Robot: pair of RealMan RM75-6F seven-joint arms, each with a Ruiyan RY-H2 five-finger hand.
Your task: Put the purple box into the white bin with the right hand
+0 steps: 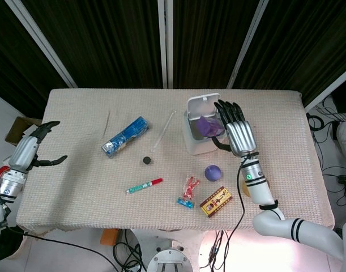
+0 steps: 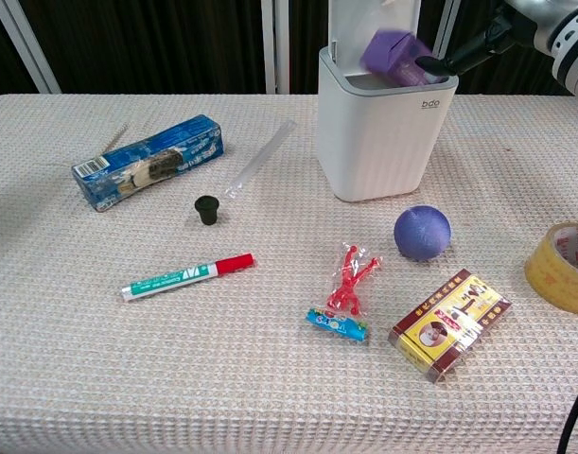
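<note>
The purple box (image 1: 206,126) (image 2: 394,54) lies tilted and blurred in the mouth of the white bin (image 1: 202,145) (image 2: 383,142), partly above the rim, in front of the raised lid. My right hand (image 1: 235,128) (image 2: 512,34) hovers over the bin's right side with its fingers stretched out straight. In the chest view one fingertip (image 2: 436,65) still touches the box's right edge. My left hand (image 1: 32,149) hangs open and empty off the table's left edge, seen only in the head view.
In front of the bin lie a purple ball (image 2: 422,233), a red and yellow packet (image 2: 449,323), a candy wrapper (image 2: 345,293) and a tape roll (image 2: 563,268). A marker (image 2: 184,276), black cap (image 2: 207,209), clear tube (image 2: 260,158) and blue packet (image 2: 147,161) lie to the left.
</note>
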